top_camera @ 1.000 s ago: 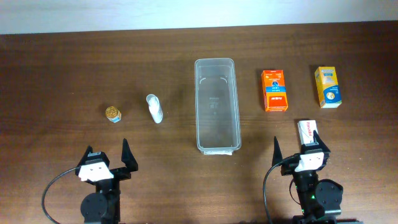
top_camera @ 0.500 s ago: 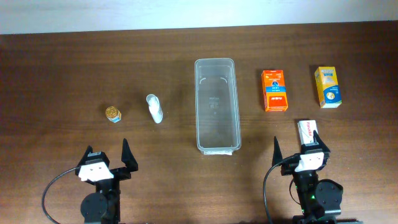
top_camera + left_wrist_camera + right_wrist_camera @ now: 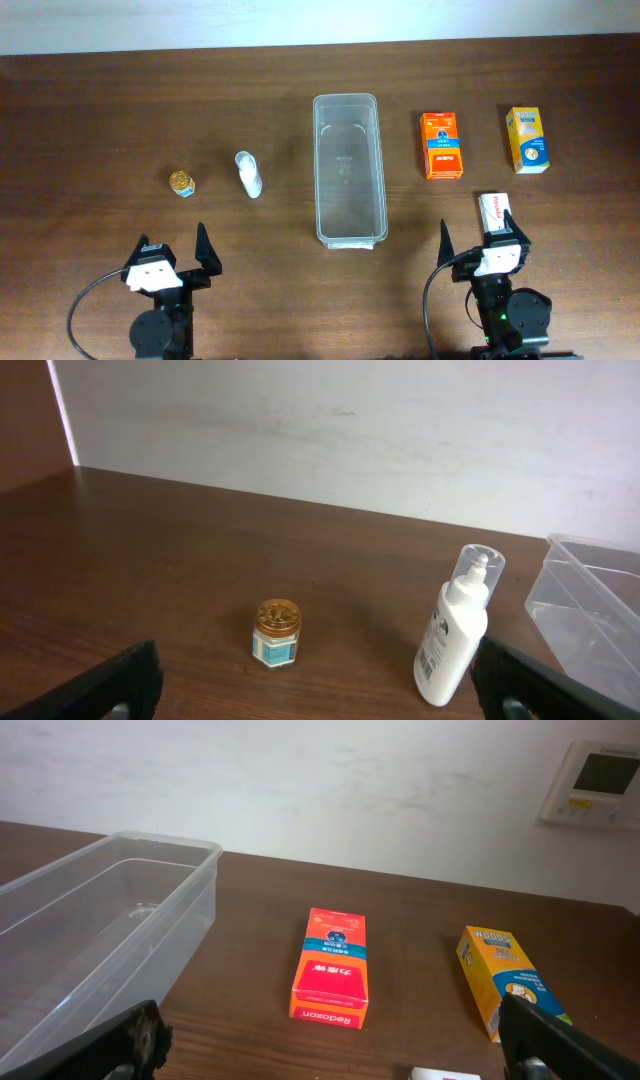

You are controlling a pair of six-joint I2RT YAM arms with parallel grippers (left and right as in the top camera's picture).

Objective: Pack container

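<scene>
Both arms sit low at the near edge of the dark wooden table (image 3: 90, 110). The left pincer (image 3: 172, 242) has its jaws spread wide with nothing between them; the right pincer (image 3: 481, 238) is just as wide apart and grips nothing either.

The container (image 3: 348, 170) lies ahead of both, off to the right of the left pincer and to the left of the right one, well apart from each. It is a long, narrow bin of clear plastic with rounded corners and a raised rim, its length running straight away from the arms; the brown wood shows through its floor and walls, and faint moulded marks sit in its base.

Ahead of the left pincer stands a small gold-lidded jar (image 3: 182, 183), with a white bottle (image 3: 248, 174) standing just right of it. Ahead of the right pincer lies an orange carton (image 3: 441, 146), a yellow carton (image 3: 527, 140) further right, and a small white box (image 3: 496, 212) just before its right finger; whether they touch I cannot tell.
</scene>
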